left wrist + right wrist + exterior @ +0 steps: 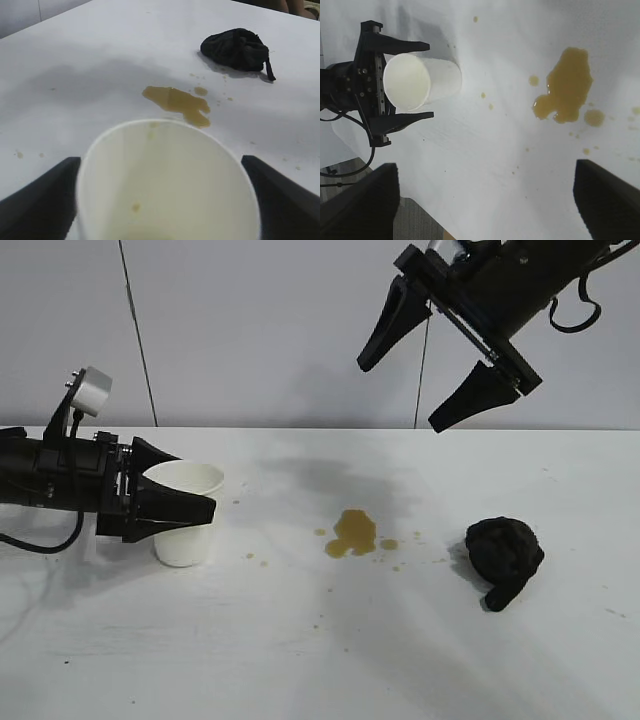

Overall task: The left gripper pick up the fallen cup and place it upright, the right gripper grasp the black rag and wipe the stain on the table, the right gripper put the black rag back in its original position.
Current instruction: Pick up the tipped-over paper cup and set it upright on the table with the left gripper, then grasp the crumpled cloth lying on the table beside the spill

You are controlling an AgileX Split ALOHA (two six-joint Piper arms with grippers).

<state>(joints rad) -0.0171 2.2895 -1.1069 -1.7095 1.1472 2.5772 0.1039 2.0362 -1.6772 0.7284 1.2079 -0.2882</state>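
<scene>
White paper, smooth and tapered with a rolled rim: that is your one cup [188,513], standing upright on the table [300,660] at the left side of the exterior view. Your left gripper [192,495] lies level with the tabletop, its two long pointed black fingers set either side of the cup near the rim. From the left wrist view the fingers sit just at the cup's walls; you cannot tell whether they press on it or stand slightly apart. A few small brownish spots mark the cup's inside.

The table is matte white with a faint grain. Near its middle you have one yellowish-brown stain [353,533], an irregular glossy puddle with several small droplets scattered around it, well apart from the cup.

To the right of the stain lies one black rag [503,552], soft cloth crumpled into a rounded lump with a short tail sticking out.

Your right gripper [415,395] hangs high above the table, between the stain and the rag, its two tapered black fingers spread wide and holding nothing.
</scene>
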